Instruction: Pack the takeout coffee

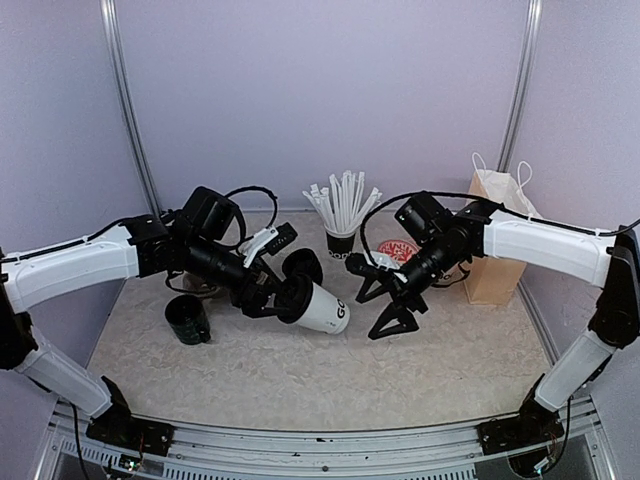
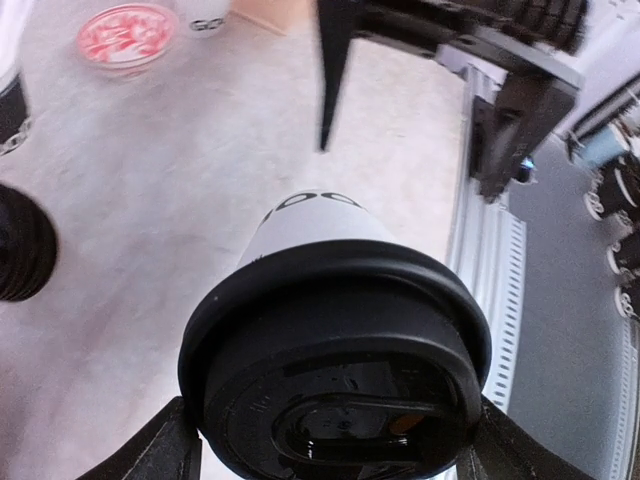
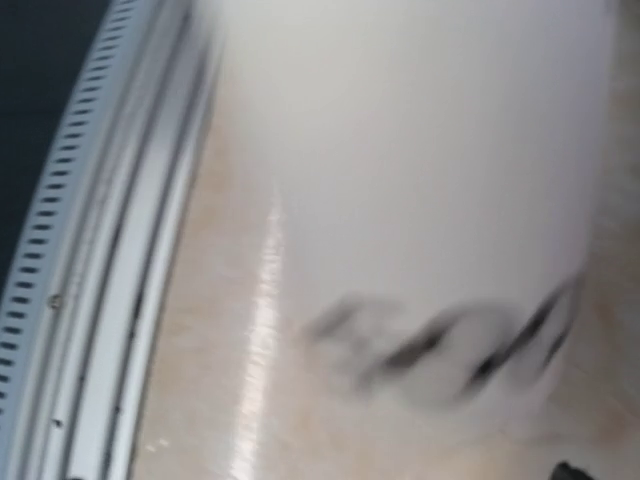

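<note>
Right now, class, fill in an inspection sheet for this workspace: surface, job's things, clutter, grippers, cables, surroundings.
Surface: speckled beige tabletop, no spills seen.
Job's things: white cup with black lid, held tipped sideways; brown paper bag upright at right.
Clutter: green mug, cup of straws, red-patterned dish.
Grippers: left gripper shut on the cup's lid end; right gripper open, near the cup's base.
Cables: black loops over both wrists, clear of the cup.
Surroundings: pale walls, metal frame posts.
</note>
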Controlling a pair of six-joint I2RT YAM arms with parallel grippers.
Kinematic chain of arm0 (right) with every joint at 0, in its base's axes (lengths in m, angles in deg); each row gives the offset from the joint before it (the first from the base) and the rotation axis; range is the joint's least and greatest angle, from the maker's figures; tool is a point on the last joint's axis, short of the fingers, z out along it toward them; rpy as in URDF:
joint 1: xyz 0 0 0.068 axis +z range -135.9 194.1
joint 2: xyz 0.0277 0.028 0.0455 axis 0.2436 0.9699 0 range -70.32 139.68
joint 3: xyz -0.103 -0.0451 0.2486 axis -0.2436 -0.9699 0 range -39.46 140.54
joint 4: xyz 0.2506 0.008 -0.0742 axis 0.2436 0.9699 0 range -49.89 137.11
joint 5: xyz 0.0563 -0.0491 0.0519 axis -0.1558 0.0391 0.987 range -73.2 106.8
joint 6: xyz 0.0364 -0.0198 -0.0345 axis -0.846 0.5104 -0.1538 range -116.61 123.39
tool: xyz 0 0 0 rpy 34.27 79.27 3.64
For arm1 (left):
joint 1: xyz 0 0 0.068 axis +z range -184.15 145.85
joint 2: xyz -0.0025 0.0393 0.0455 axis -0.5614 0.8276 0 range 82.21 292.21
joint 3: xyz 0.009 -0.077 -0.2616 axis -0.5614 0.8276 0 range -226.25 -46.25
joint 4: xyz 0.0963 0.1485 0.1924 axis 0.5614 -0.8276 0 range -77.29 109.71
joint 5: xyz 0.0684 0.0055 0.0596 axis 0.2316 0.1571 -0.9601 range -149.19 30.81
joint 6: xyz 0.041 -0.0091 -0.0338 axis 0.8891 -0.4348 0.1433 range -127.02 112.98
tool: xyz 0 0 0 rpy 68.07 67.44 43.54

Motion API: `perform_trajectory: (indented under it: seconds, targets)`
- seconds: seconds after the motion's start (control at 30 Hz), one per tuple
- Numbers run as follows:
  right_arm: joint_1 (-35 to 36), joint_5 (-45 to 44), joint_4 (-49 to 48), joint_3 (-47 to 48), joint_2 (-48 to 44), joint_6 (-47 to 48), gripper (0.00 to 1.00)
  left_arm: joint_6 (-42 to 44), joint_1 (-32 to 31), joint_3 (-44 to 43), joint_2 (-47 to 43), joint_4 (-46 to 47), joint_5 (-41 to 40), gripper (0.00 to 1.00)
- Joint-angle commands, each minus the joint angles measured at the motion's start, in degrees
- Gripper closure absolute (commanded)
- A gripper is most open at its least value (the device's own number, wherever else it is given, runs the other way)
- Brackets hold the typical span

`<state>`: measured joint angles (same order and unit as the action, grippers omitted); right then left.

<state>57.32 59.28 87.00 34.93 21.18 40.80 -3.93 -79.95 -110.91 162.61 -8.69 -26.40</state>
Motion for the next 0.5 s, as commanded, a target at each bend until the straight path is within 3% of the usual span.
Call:
perform_trajectory:
  seconds: [0.0, 0.2, 0.47]
  targets:
    - [-1.82, -0.77, -0.21, -2.30, -2.91, -0.43, 0.01, 0.42, 4.33, -4.09, 2.18, -10.02, -13.19, 0.26]
    - [-2.09, -0.49, -2.28, -4.42, -3.60, -0.86, 0.01, -4.10, 7.55, -9.92, 7.63, -21.18, -27.78, 0.26]
    - [-2.20, 0.59, -2.69, -5.30, -3.53, -0.31, 0.01, -7.19, 10.24, -13.32, 9.54, -28.57, -31.88, 0.26]
